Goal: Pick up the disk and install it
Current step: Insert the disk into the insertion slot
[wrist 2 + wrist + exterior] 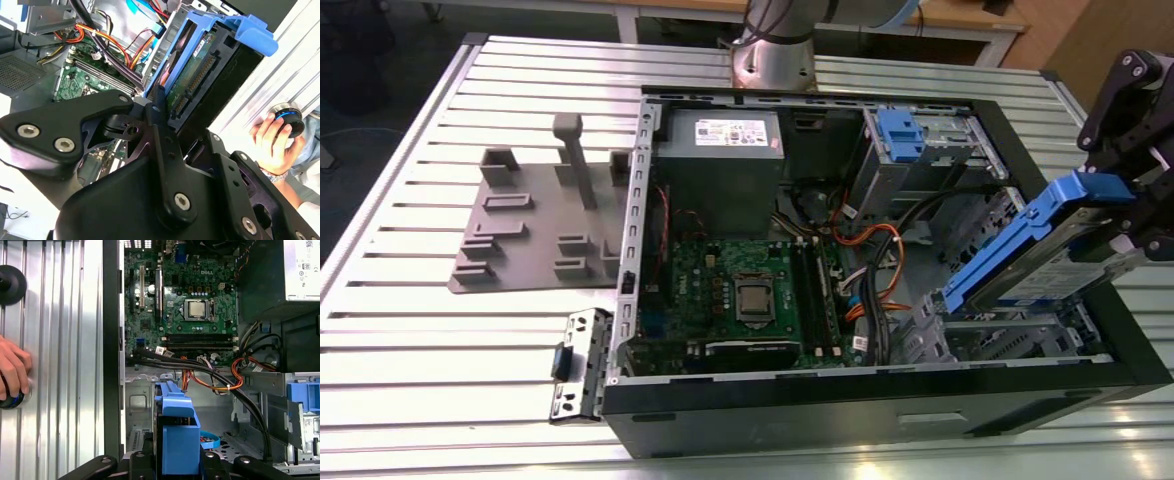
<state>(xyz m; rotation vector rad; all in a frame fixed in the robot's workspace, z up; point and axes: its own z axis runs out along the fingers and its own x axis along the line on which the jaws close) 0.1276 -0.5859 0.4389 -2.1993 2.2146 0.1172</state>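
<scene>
Slatted metal table [400, 330] bears the case [881, 420], end effector [177, 466] clamping the disk [1014, 255].

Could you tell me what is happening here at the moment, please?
The robot arm's gripper holds the disk, a drive in a blue caddy, tilted above the open computer case at the exterior view's right. The disk's lower end points down toward the metal drive cage, but it is not yet seated there. Beside the case, a person's hand rests on a round knob on the table.
</scene>
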